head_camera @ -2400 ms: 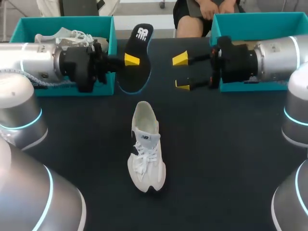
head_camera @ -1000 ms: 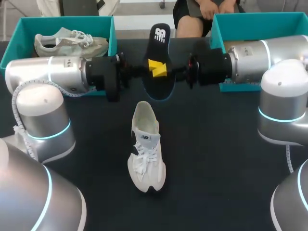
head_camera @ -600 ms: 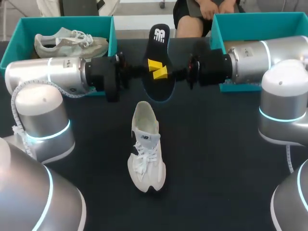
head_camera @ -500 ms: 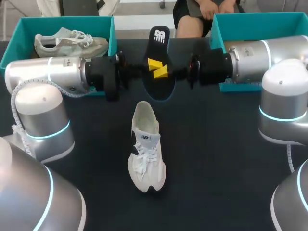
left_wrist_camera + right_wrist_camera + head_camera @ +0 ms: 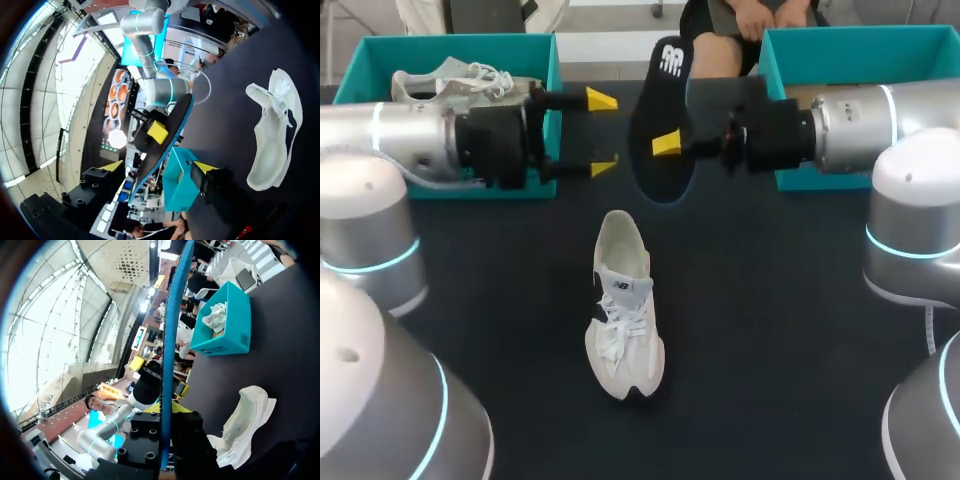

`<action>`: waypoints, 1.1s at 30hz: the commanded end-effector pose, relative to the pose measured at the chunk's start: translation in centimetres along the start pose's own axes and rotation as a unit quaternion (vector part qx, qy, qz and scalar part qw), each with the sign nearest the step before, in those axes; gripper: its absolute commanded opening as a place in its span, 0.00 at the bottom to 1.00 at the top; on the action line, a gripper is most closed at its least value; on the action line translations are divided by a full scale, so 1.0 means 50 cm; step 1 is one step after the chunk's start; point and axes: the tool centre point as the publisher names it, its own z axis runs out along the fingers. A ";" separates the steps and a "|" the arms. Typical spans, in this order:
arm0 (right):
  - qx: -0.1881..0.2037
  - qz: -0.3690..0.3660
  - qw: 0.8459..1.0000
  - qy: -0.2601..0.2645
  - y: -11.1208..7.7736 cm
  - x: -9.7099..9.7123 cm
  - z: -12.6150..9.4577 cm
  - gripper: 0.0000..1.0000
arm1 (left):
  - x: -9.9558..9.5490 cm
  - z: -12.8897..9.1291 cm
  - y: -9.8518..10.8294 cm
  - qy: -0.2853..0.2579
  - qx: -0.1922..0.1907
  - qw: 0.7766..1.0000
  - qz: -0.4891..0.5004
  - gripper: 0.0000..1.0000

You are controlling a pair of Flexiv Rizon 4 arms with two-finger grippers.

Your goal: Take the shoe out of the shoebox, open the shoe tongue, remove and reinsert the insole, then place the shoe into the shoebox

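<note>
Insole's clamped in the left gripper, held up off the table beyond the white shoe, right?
No: the insole is clamped in the right gripper, not the left. The head view shows the left gripper open and apart from it. The rest holds: it is off the table, beyond the white shoe.

The head view looks steeply down from above and behind onto the tabletop (image 5: pixel 800 330), with the arms entering at 9 and 3 o'clock. The left wrist view sights along the left pincer (image 5: pixel 159 166), close to the insole (image 5: pixel 177 117). The right wrist view faces back the opposite way, with that insole edge-on and very near in the right pincer (image 5: pixel 167 409). All three views take in the shoe (image 5: pixel 620 310).
</note>
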 end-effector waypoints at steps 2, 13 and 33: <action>-0.014 -0.075 0.997 -0.011 0.007 0.003 -0.002 0.00 | 0.028 -0.075 -0.007 0.092 -0.029 0.973 -0.211 1.00; -0.018 -0.169 0.985 -0.018 0.023 0.015 0.002 0.00 | 0.077 -0.098 0.015 0.118 -0.088 0.915 -0.375 1.00; -0.010 -0.180 0.983 -0.022 0.024 0.009 0.008 0.00 | 0.077 -0.098 0.015 0.118 -0.088 0.915 -0.375 1.00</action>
